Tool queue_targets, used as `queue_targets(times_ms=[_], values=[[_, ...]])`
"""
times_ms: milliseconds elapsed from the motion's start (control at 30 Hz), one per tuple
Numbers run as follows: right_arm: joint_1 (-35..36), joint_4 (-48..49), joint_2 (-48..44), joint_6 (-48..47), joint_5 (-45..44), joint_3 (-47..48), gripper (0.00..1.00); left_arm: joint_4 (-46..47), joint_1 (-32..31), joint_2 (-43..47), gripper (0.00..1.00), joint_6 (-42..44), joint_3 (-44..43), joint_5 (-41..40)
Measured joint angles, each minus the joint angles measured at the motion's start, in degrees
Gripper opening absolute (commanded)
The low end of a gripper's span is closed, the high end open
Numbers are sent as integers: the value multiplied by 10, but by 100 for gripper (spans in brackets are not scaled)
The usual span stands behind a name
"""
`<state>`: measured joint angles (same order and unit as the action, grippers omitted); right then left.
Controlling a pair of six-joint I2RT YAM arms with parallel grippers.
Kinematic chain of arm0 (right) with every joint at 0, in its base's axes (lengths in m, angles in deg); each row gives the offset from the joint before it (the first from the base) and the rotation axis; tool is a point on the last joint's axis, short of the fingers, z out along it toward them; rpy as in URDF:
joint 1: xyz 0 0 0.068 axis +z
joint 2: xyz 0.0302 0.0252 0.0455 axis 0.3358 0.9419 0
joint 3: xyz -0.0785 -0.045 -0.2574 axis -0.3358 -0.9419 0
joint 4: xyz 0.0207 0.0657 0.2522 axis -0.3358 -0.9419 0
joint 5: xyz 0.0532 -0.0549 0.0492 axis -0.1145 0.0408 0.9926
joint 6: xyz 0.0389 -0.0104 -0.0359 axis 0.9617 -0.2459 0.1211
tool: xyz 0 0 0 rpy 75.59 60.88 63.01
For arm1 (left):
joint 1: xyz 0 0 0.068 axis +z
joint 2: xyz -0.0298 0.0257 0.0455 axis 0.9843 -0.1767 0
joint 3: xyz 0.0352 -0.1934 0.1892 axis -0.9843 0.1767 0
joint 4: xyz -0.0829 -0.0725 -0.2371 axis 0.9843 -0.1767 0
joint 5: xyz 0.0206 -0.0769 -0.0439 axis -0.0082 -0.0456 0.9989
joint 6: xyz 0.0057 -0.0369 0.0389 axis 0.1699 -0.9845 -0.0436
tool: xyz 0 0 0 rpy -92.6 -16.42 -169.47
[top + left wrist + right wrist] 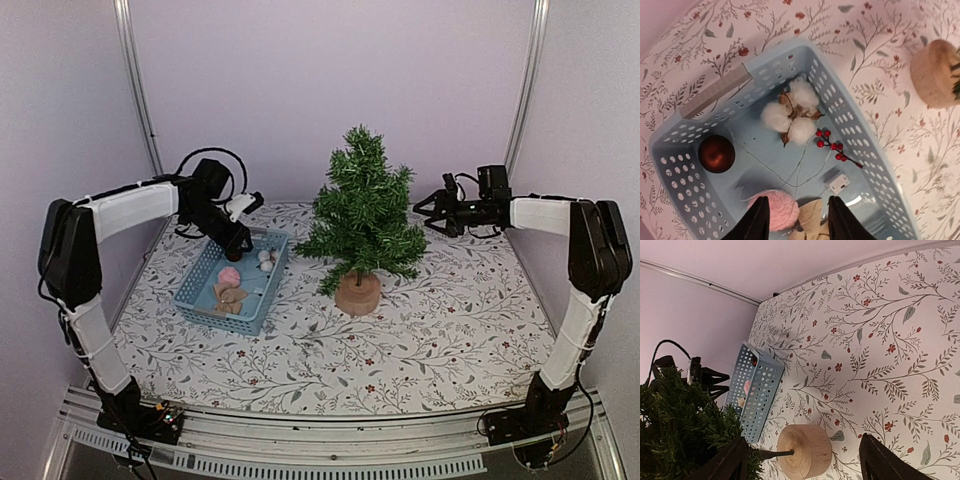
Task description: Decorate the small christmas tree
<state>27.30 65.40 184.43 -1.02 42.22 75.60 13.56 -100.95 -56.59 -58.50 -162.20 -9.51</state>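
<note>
On the flowered tablecloth (450, 310), the small christmas tree (362, 215) stands upright near the middle, with its round wooden base (357, 293) flat on the cloth. Just to the left of the tree sits a blue basket (198, 280) with perforated walls, apart from the base and set at an angle to the table edge.

The left gripper (797, 202) hovers above the basket at its far end. Its two dark fingers (755, 222) stand partly apart, with nothing between them; a beige ornament (812, 216) and a pink ball (777, 207) lie on the basket floor below.

Other things lie on the basket floor in the wrist view: a white cotton boll (790, 112) near the middle, a sprig of red berries (832, 145) next to it, a dark red ball (716, 153) against one wall, and a small white box (836, 182) with a thin wire trailing across the floor.

The right gripper (430, 213) hangs in the air to the right of the tree, level with its middle branches and pointing toward them. Its fingers are spread wide with nothing between them, and its own camera sees the wooden base and bare cloth through the gap
</note>
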Motion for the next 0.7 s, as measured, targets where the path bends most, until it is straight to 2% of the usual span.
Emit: queue_targets(times_ms=[67, 167, 400, 500, 600, 700], values=[[-8, -12, -16, -5, -4, -2, 79, -7, 0, -45, 33, 27, -11, -4], [-17, -24, -39, -11, -7, -3, 79, -14, 0, -92, 33, 56, -10, -6], [-20, -34, -57, -16, -7, -3, 79, 19, -4, -106, 30, 93, 14, -9], [-20, -41, -57, -17, -7, -3, 79, 37, -6, -107, 20, 105, 14, -10], [-20, -47, -57, -17, -9, -3, 79, 48, -7, -110, 2, 114, 14, -12], [-20, -49, -59, -19, -14, -2, 79, 54, -7, -110, 0, 115, 14, -15]])
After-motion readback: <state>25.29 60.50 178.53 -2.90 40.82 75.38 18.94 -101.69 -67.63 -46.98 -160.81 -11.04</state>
